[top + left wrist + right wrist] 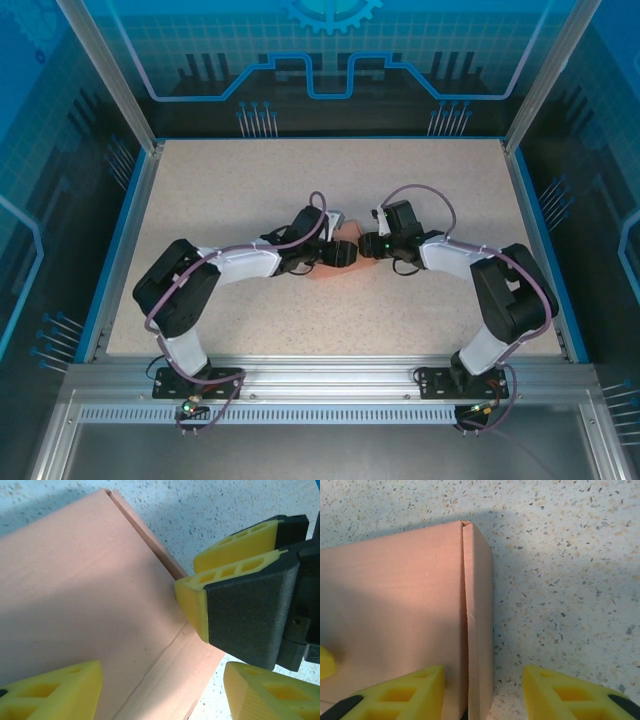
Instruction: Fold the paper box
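As both stand spread, left hand (162, 672) and right hand (484, 675) straddle paper box (395, 590) edges.

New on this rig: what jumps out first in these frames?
The salmon-pink card paper box sits in the middle of the speckled table, folded into a shallow rectangle with one side wall up. Both grippers meet on it. The right gripper straddles that wall with its yellow fingers apart, and the left gripper hangs open over the top, one finger above the card and one past its edge.
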Tool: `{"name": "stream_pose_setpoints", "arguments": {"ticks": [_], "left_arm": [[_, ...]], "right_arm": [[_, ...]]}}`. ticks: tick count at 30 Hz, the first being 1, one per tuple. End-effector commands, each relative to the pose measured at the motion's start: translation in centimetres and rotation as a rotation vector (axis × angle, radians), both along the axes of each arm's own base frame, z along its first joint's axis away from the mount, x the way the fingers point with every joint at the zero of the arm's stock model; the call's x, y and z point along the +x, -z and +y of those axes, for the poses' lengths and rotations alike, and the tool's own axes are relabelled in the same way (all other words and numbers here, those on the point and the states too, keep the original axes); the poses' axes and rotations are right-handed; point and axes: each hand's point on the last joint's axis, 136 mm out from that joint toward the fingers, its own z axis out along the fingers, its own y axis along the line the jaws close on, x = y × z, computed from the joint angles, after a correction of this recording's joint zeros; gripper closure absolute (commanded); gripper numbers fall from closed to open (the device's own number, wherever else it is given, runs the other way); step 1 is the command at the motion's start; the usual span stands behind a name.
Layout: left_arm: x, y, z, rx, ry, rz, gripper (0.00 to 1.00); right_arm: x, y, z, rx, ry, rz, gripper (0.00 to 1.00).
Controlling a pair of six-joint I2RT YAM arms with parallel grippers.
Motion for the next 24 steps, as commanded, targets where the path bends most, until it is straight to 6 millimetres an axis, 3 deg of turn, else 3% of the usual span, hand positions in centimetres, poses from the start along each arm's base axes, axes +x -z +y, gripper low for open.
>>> {"name": "stream_pose_setpoints", "arguments": {"ticks": [1, 5, 10, 14, 19, 20, 24], "left_arm": [[1.8, -3.5, 2.4, -0.011, -0.069, -0.111, 0.33], [3.4, -4.3, 5.7, -0.005, -0.142, -0.128, 0.32], [5.7, -3.1, 8.5, -0.011, -0.195, -0.055, 0.30], [7.0, -1.2, 8.5, -0.016, -0.164, 0.030, 0.30], [7.9, 0.6, 6.9, -0.017, -0.088, 0.106, 0.30], [7.9, 1.0, 6.7, -0.017, -0.076, 0.123, 0.30], [7.5, 2.1, 5.9, -0.037, -0.036, 0.174, 0.31]], "right_arm": [[-0.2, -2.4, -0.2, -0.091, -0.043, -0.080, 0.53], [-1.0, -4.3, 0.4, -0.211, -0.100, -0.172, 0.51], [-2.7, -4.0, 1.8, -0.234, -0.160, -0.153, 0.49], [-4.2, -3.4, 2.7, -0.206, -0.223, -0.096, 0.48], [-5.8, -2.8, 3.3, -0.178, -0.287, -0.034, 0.47], [-5.3, -3.7, 3.7, -0.167, -0.289, -0.050, 0.47], [-5.0, -3.8, 3.6, -0.168, -0.279, -0.040, 0.47]]}}
